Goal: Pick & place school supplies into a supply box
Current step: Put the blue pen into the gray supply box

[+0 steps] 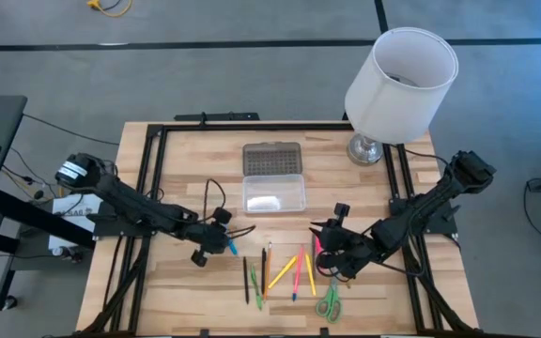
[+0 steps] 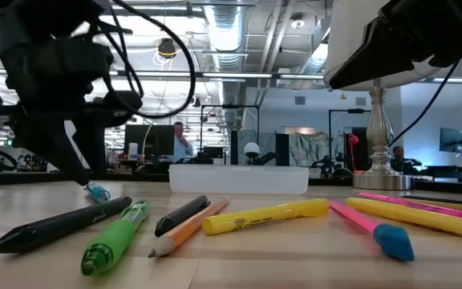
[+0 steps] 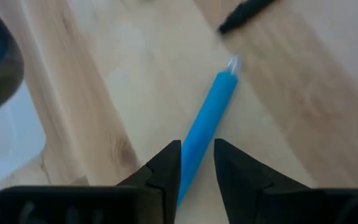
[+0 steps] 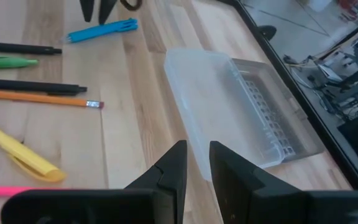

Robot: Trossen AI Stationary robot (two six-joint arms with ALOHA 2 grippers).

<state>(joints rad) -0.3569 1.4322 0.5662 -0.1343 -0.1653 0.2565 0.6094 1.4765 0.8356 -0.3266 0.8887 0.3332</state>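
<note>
My left gripper [image 1: 222,242] [image 3: 197,168] is part open over a blue pen [image 1: 232,248] left of the other supplies. My right gripper [image 1: 325,248] [image 4: 197,165] is slightly open and holds nothing; it hovers over the right end of the row of supplies, above a pink pen [image 4: 17,191]. The pens, pencils and markers [image 1: 285,272] lie flat in a loose row near the table's near edge, with the green-handled scissors [image 1: 329,302] at its right end. The supply box [image 1: 273,194] [image 4: 219,106] stands open at mid-table, with its dotted lid [image 1: 272,158] folded flat toward the far edge. My left gripper has the blue pen's rear part [image 3: 191,152] under its two fingers. The fingers slant down from the table's left, and the pen runs forward from under them. It lies on the table.
A white lampshade [image 1: 400,80] on a metal base [image 1: 366,148] stands at the far right corner, close to the right arm. Black frame rails [image 1: 153,164] run along the table's left, right and far sides. Bare wood lies between the box and the row of pens.
</note>
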